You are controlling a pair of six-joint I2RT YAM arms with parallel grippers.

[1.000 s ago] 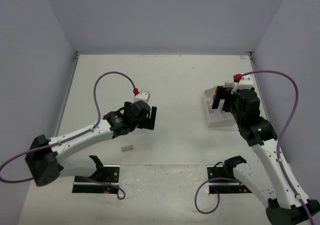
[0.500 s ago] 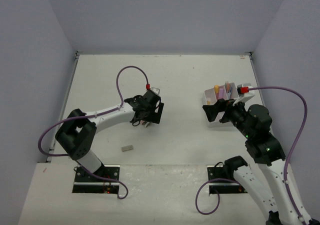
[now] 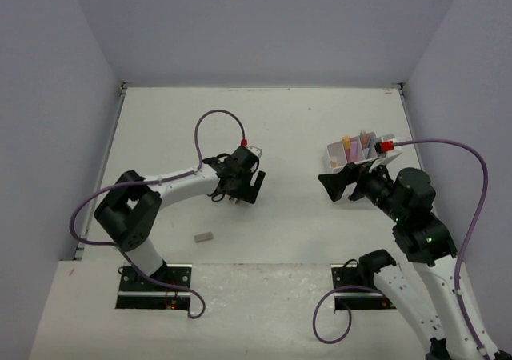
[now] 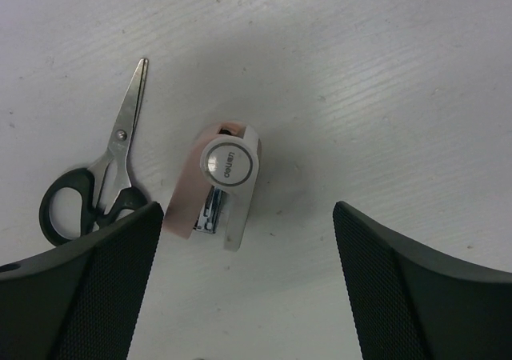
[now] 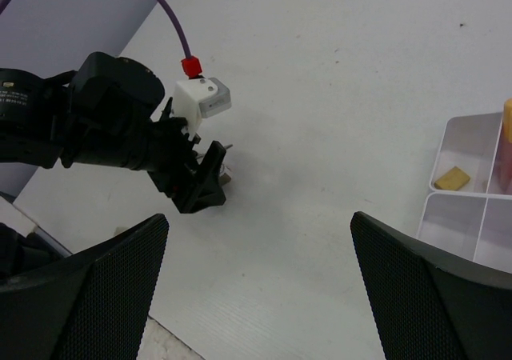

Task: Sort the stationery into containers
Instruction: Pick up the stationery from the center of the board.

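Black-handled scissors (image 4: 94,186) lie flat on the table at the left of the left wrist view. A small white and pink stapler (image 4: 226,186) lies beside them. My left gripper (image 4: 249,240) is open just above the table, with the stapler at the gap between its jaws and nothing held; it also shows in the top view (image 3: 244,188). The white divided tray (image 3: 330,149) stands at the right and holds an orange marker (image 3: 346,144), pink markers (image 3: 364,140) and a tan eraser (image 5: 452,178). My right gripper (image 3: 336,186) is open and empty beside the tray, and it also shows in the right wrist view (image 5: 260,220).
A small grey eraser (image 3: 203,237) lies alone near the front left, close to the left arm's elbow. White walls close the table at the back and both sides. The right wrist view shows the left gripper (image 5: 196,188) across the table and the tray's rim (image 5: 472,120).
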